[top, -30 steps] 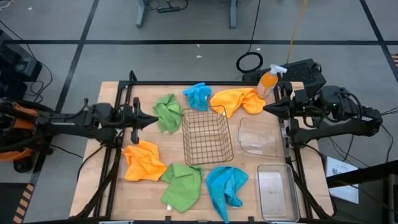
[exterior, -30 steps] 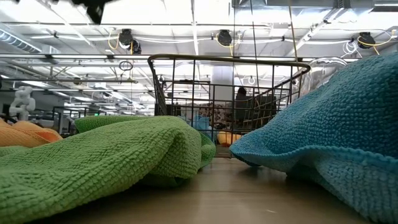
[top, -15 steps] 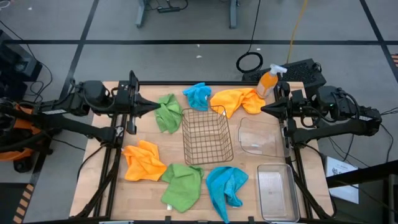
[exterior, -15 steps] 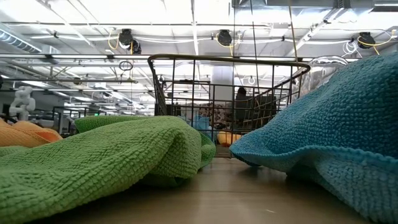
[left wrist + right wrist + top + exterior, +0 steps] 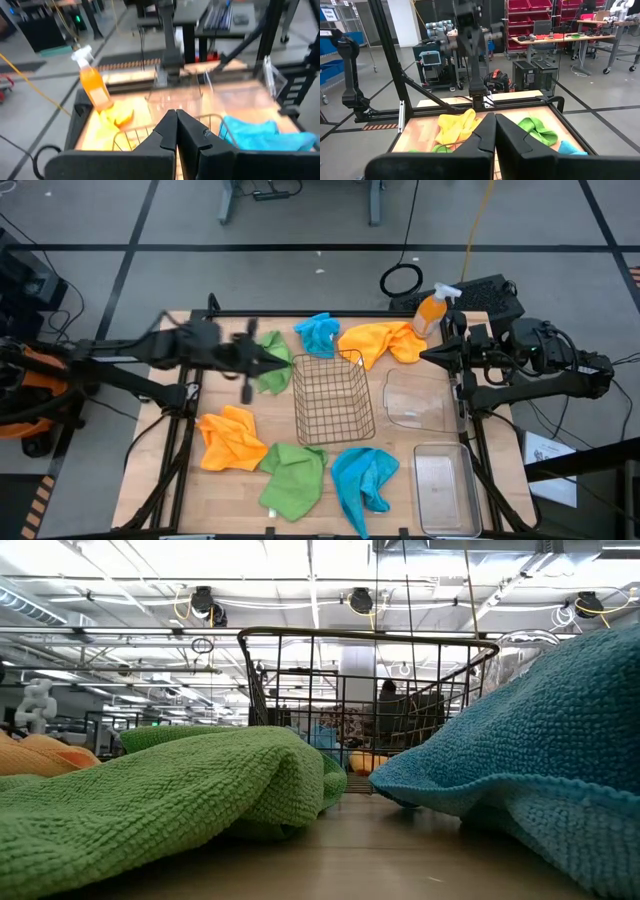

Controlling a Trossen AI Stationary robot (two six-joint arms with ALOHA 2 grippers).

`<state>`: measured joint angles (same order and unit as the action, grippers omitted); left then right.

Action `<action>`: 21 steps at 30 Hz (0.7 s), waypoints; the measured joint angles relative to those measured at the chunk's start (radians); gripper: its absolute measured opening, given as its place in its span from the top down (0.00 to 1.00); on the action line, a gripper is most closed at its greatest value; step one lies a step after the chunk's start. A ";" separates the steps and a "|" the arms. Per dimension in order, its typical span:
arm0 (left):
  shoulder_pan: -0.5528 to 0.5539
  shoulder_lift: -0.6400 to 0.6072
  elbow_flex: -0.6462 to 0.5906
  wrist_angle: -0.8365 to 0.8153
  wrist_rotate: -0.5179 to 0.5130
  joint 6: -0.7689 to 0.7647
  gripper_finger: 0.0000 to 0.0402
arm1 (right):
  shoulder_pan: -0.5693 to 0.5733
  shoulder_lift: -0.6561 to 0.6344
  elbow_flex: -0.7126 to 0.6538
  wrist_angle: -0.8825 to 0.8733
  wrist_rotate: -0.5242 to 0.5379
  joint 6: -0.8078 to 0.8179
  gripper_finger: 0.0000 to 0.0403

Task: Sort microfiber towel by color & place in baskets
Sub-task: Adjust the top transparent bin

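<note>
High view showed the change plainly: the left gripper, which a second before had hung back near the table's left edge, had swung in across the wooden table and now stood over the crumpled green microfiber towel at the far left, just beside the copper-coloured square wire-mesh basket. Its fingers were pressed together with nothing between them, as the left wrist view also showed. The right gripper had not shifted; it waited at the right side, fingers likewise closed and empty, near the orange spray bottle.

None of the six cloths had moved. The small bright blue towel and the spread orange towel lay along the far side; the second orange towel, the second green towel and the larger bright blue towel lay along the near side. The wire basket, the clear squarish plastic tub and the clear rectangular plastic bin all appeared empty.

By my reading, sorting had not begun and the wire basket was the first target. The left fingers would have to part before any grasp.
</note>
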<state>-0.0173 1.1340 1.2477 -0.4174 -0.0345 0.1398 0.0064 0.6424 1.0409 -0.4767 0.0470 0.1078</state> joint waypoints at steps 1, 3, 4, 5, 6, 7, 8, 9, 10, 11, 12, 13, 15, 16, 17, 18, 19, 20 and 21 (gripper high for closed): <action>0.000 0.027 0.000 0.009 0.000 0.000 0.99 | 0.000 0.002 0.000 0.000 0.000 0.000 1.00; 0.000 0.079 0.000 0.043 0.000 0.000 0.99 | 0.000 0.006 0.000 0.000 0.000 0.001 1.00; 0.000 0.105 0.000 0.064 0.000 0.000 0.99 | 0.000 0.010 0.000 0.001 0.000 0.001 1.00; -0.001 0.128 0.000 0.089 0.000 0.000 0.99 | 0.000 0.014 0.000 0.000 0.000 0.001 1.00; -0.001 0.152 0.000 0.124 0.001 0.003 0.99 | 0.000 0.018 0.000 0.000 0.000 0.001 1.00; -0.001 0.176 0.000 0.165 0.001 0.005 0.99 | 0.000 0.023 0.000 0.000 0.000 0.001 1.00; -0.001 0.201 0.000 0.207 0.001 0.005 0.99 | 0.000 0.028 0.000 0.000 0.000 0.001 1.00; 0.000 0.225 0.000 0.246 0.002 0.003 0.98 | 0.000 0.032 0.000 0.000 0.000 0.002 1.00; 0.002 0.253 0.000 0.285 0.004 0.000 0.98 | 0.000 0.035 0.000 0.000 0.000 0.001 1.00; 0.002 0.280 0.000 0.318 0.008 0.001 0.96 | 0.000 0.037 0.000 0.000 0.000 0.001 1.00; 0.002 0.304 0.000 0.336 0.009 0.002 0.94 | 0.000 0.041 0.000 0.001 0.000 0.001 1.00; 0.002 0.329 0.003 0.344 0.008 0.002 0.92 | 0.000 0.043 0.000 0.001 0.000 0.001 1.00; 0.002 0.365 0.011 0.347 0.005 -0.001 0.89 | 0.000 0.045 0.000 0.000 0.004 0.001 1.00; 0.002 0.378 0.011 0.350 0.002 -0.003 0.87 | 0.000 0.046 0.000 0.001 0.006 0.001 1.00; 0.002 0.389 0.011 0.354 0.001 -0.005 0.86 | 0.000 0.046 0.000 0.001 0.007 0.001 1.00; 0.002 0.400 0.013 0.361 0.000 -0.014 0.85 | 0.000 0.047 0.000 0.000 0.007 0.001 1.00; 0.002 0.411 0.014 0.366 0.000 -0.025 0.84 | 0.000 0.052 0.000 -0.002 0.007 0.001 1.00; 0.002 0.422 0.014 0.367 0.000 -0.029 0.84 | 0.000 0.056 0.000 -0.006 0.007 0.001 1.00; 0.001 0.436 0.014 0.375 0.002 -0.029 0.84 | 0.000 0.059 0.000 -0.013 0.006 0.001 1.00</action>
<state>-0.0165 1.5697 1.2613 -0.0426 -0.0330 0.1104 0.0067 0.7013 1.0405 -0.4895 0.0532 0.1085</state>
